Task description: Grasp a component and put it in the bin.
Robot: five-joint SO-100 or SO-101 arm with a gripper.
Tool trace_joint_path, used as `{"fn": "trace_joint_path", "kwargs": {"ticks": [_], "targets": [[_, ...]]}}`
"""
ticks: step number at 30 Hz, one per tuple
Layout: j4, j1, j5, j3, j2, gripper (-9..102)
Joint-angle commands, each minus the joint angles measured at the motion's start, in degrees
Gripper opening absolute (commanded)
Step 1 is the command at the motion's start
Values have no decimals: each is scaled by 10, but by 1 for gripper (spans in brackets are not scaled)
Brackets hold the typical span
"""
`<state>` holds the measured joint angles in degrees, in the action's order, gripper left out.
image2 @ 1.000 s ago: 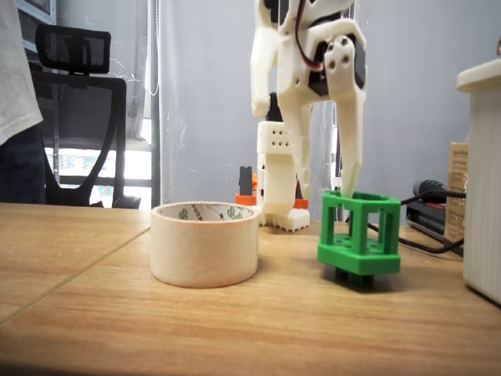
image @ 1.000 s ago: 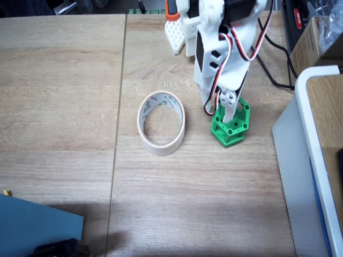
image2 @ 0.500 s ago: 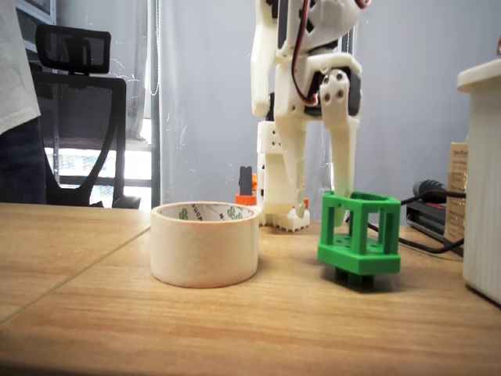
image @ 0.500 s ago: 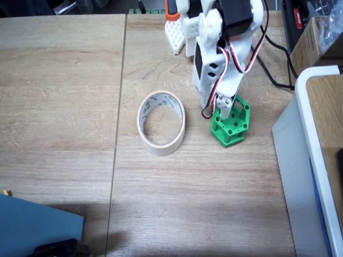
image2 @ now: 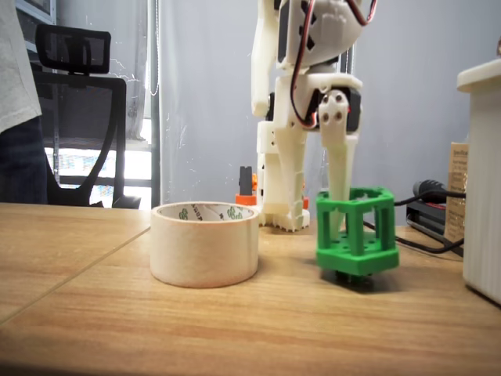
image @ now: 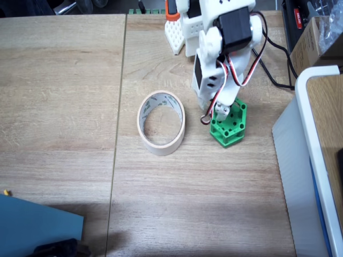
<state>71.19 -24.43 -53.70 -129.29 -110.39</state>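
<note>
Component (image2: 356, 232) sits on the table just left of the bin (image2: 205, 243) in the low fixed view, not touching it. Gripper (image2: 321, 223) straddles its left wall, one finger down inside, jaws only partly apart, not clamped yet I think. Thin wall, so closing off-centre could tip it.

Both fixed views are evenly and softly lit, with no harsh glare. From above, the wooden table (image: 64, 107) looks bright and slightly washed, and shadows stay faint. In the low side view, daylight glows from a window (image2: 94, 164) at left; the background is soft and the near table edge blurs.
</note>
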Motion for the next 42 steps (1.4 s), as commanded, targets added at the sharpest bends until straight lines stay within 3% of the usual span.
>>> {"fn": "trace_joint_path", "kwargs": {"ticks": [1,7,34,42], "targets": [[2,-2,6,35,-4,7],[2,-5,9,35,-14,0],[12,1,3,145,-217,0],[13,89,3,140,-294,0]]}}
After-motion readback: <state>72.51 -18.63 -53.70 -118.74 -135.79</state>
